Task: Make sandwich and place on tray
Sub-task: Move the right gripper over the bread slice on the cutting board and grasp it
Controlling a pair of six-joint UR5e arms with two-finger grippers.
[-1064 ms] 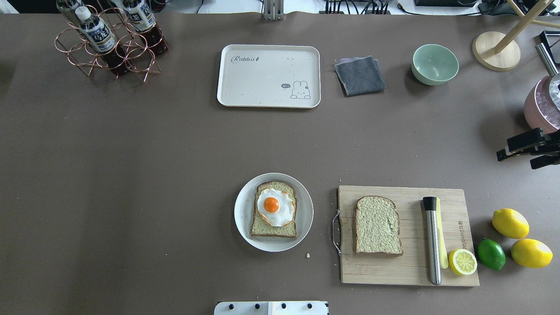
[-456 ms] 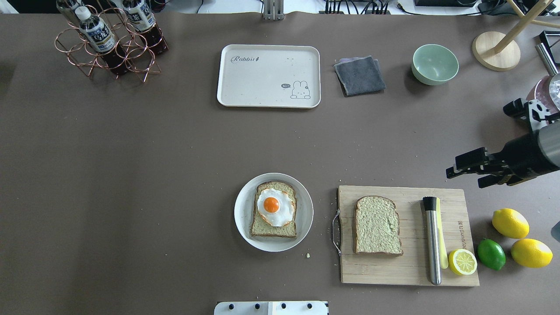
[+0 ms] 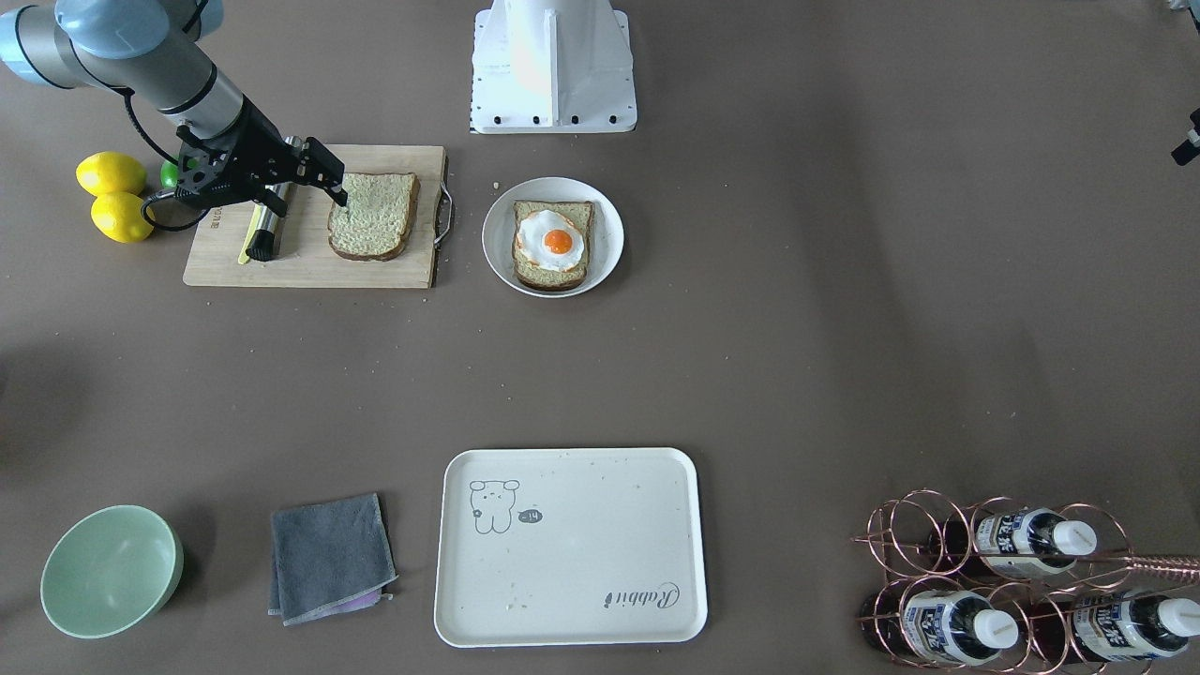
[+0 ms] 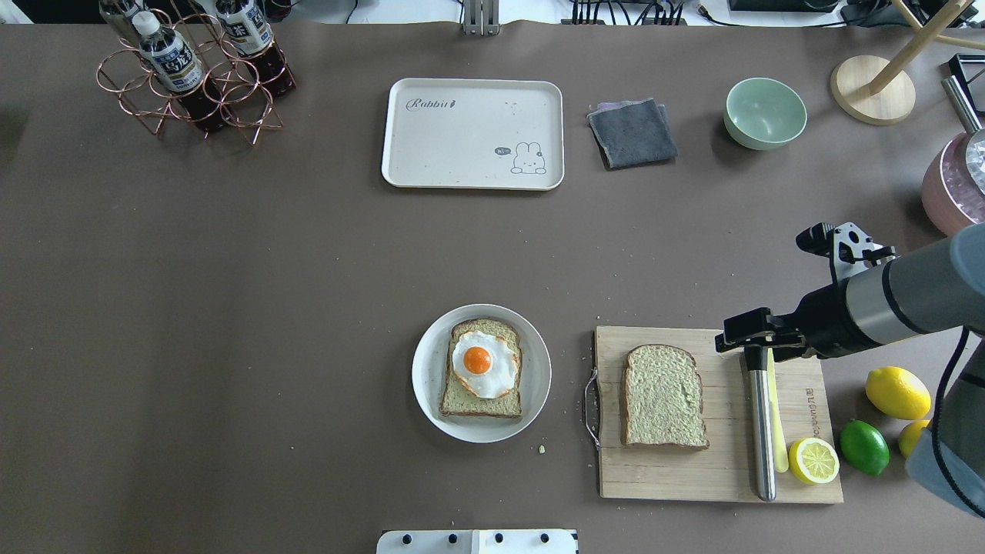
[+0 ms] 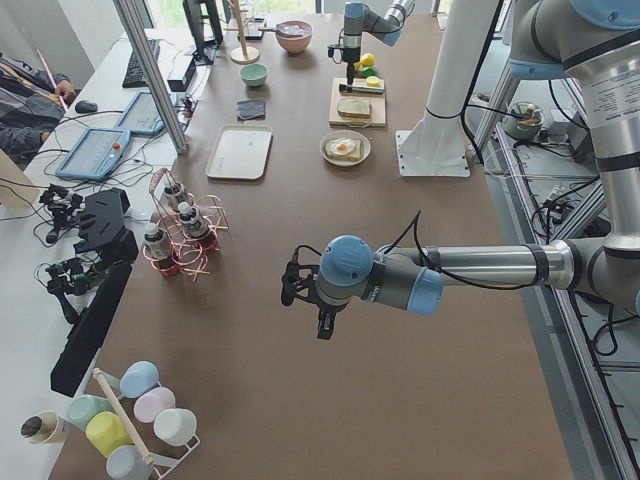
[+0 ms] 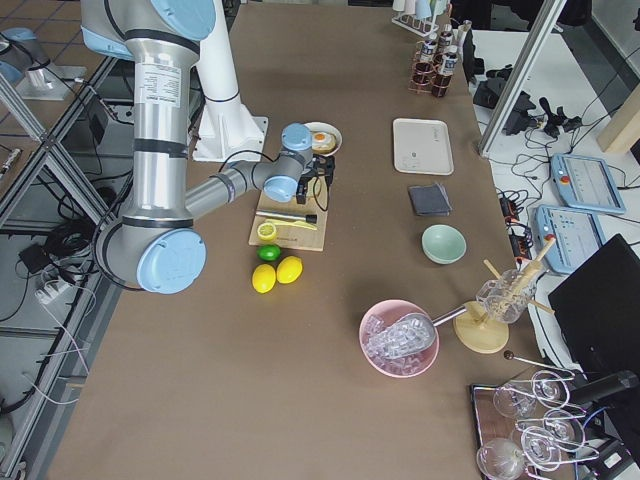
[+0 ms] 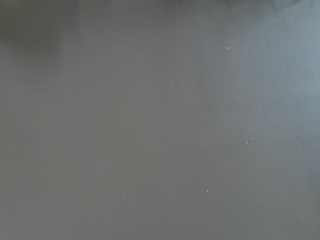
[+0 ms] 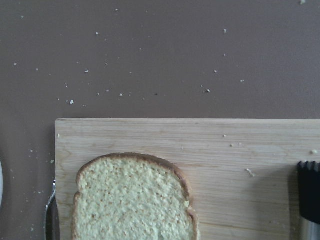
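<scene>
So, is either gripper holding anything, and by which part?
Nothing. The right gripper hangs open above the cutting board, near the bread slice; the left gripper looks empty.

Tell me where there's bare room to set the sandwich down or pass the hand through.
The tray is bare. Open table runs between tray and plate, and everywhere left of the plate up to the bottle rack. Crowded: the cutting board, with a bread slice, muddler and lemon half, the right hand over its far edge, lemons and lime beside it.
</scene>
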